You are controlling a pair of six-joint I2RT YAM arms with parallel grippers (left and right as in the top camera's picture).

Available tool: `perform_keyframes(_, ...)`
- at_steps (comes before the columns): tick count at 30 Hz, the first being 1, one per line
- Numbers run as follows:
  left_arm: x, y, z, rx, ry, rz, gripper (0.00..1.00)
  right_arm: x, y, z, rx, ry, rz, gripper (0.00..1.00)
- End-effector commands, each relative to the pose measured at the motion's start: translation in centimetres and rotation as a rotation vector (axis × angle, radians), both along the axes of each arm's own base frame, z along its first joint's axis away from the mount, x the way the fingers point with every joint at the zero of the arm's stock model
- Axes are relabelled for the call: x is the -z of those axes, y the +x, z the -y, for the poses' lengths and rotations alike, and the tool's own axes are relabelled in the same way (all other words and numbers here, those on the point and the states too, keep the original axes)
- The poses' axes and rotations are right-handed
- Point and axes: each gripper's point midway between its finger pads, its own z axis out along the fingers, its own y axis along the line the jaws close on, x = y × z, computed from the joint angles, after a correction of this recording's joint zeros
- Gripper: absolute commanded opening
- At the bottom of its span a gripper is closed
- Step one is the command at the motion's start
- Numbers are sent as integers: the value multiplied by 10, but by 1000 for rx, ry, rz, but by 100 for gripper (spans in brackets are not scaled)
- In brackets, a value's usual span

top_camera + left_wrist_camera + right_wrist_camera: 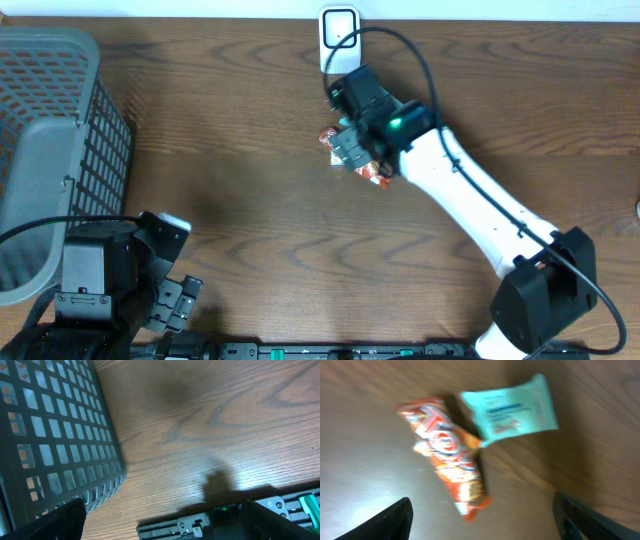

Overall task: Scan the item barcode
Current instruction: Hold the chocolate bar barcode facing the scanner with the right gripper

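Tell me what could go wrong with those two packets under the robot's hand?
The orange packet and the teal packet lie touching, so the open right gripper might pinch both or nudge one away. The wrist picture is blurred and no barcode shows, so it may be facing down.

orange packet [447,460] blurred, apparently a snack

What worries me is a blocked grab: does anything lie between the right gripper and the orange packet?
Nothing visible does. The orange packet lies uncovered on the table under the open right gripper. The teal packet only meets it at one corner, off to the side.
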Motion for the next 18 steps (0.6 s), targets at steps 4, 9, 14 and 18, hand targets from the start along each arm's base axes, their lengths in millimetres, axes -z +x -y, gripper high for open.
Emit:
perform_keyframes(4, -2, -1, -1, 1, 4, 9, 98, 67, -18, 4, -61, -121, -146, 86)
perform_keyframes(9, -2, -1, -1, 1, 4, 9, 98, 93, -23, -4, -87, -175, -180, 93)
perform_keyframes(14, -2, -1, -1, 1, 4, 9, 98, 119, -12, 0, -92, -253, -164, 92)
perform_keyframes(18, -2, -1, -1, 1, 4, 9, 98, 126, -4, 0, -89, -283, -132, 86)
